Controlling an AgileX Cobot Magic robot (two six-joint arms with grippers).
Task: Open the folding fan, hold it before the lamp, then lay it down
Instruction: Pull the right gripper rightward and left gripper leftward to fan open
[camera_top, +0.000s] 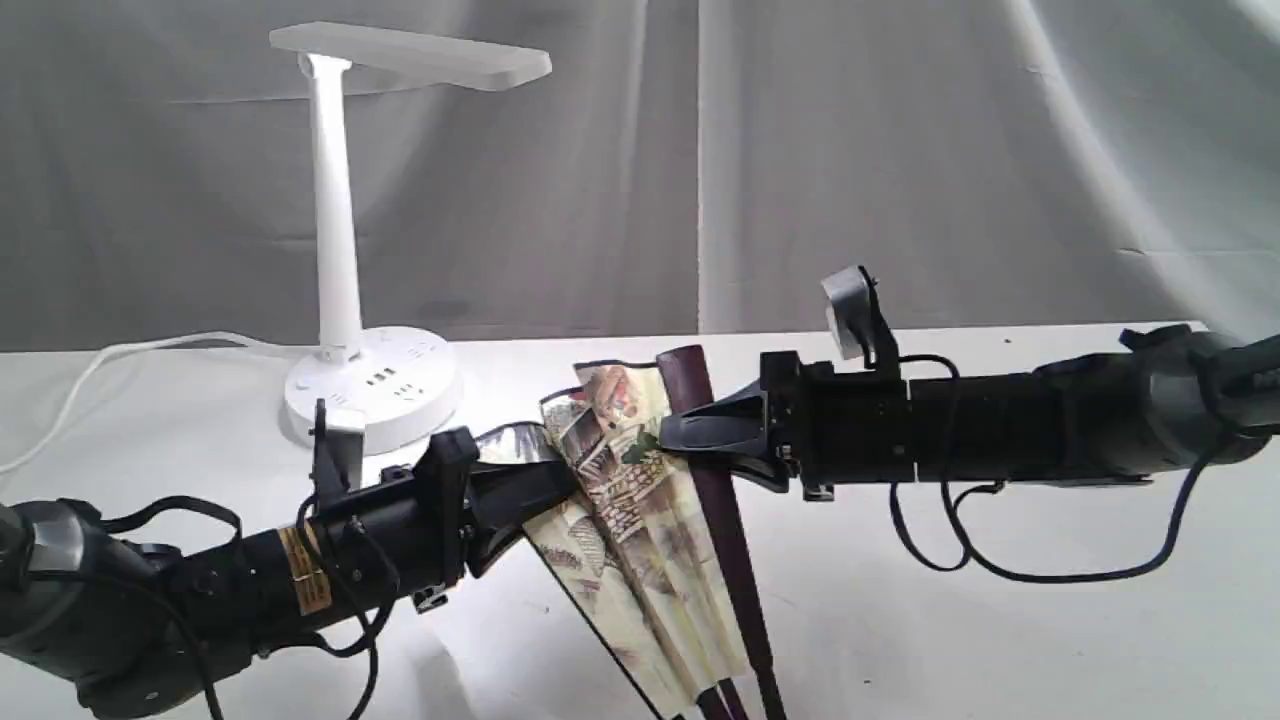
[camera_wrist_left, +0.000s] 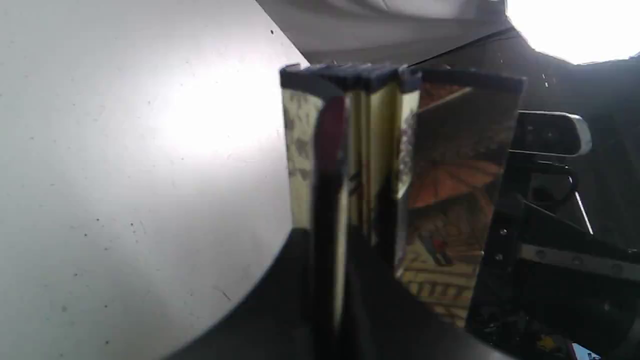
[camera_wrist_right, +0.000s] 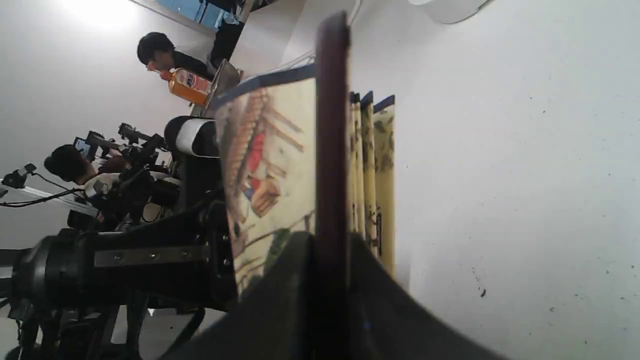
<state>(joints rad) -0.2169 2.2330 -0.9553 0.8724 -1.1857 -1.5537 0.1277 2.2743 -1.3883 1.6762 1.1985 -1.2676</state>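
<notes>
Bridging left claw and right claw: folding fan.

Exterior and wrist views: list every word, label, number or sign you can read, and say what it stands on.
Nothing can be read.
Yellow sticker on the left arm: dark print, too small to read.
Label on the orange bottle: blurred.
Folding fan: painted picture, no writing visible.
Lamp: no markings visible.

Lamp blocks rear left; tabletop open right.
</notes>
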